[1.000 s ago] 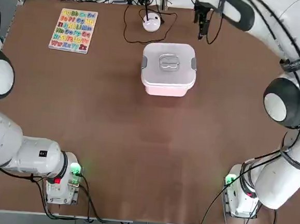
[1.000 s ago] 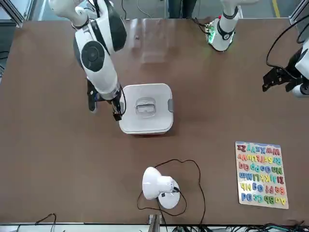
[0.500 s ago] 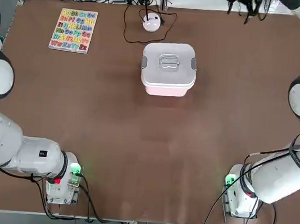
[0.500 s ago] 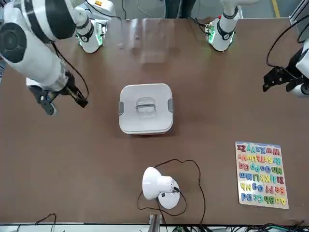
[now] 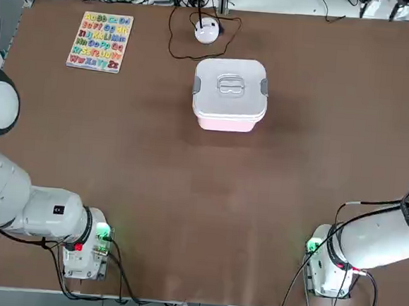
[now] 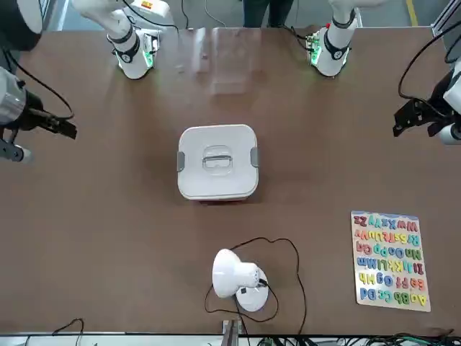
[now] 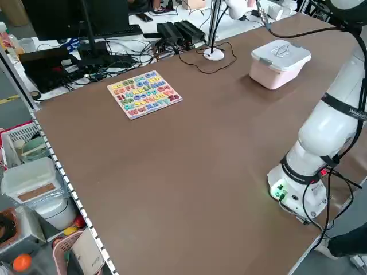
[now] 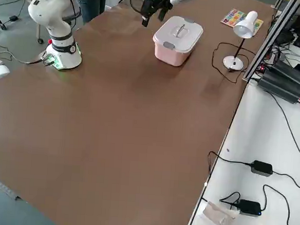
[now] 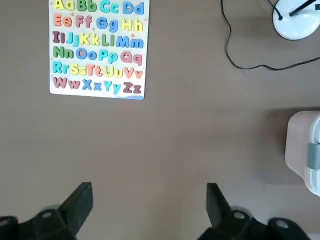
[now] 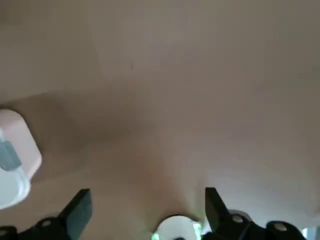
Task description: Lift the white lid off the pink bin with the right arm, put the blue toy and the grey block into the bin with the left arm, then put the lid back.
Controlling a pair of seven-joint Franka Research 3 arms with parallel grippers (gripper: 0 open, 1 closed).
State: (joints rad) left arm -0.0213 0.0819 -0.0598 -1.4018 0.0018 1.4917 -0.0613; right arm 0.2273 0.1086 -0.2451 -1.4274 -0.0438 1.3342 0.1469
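Observation:
The white lid sits closed on the pink bin at the middle of the table's far half; both also show in the front view as the lid over the bin. My right gripper hangs open and empty over the table's edge on my right side, well away from the bin; its own view shows the spread fingers over bare table. My left gripper is parked open at the opposite edge, its fingers apart and holding nothing. Neither the blue toy nor the grey block shows in any view.
A white desk lamp with a looping black cable stands beyond the bin. An alphabet puzzle board lies at the far left. The arm bases stand at the near edge. Cables and equipment line the far side.
The right arm has swung away from beside the bin out toward the table's right edge. The lid, the bin and the left arm have not moved.

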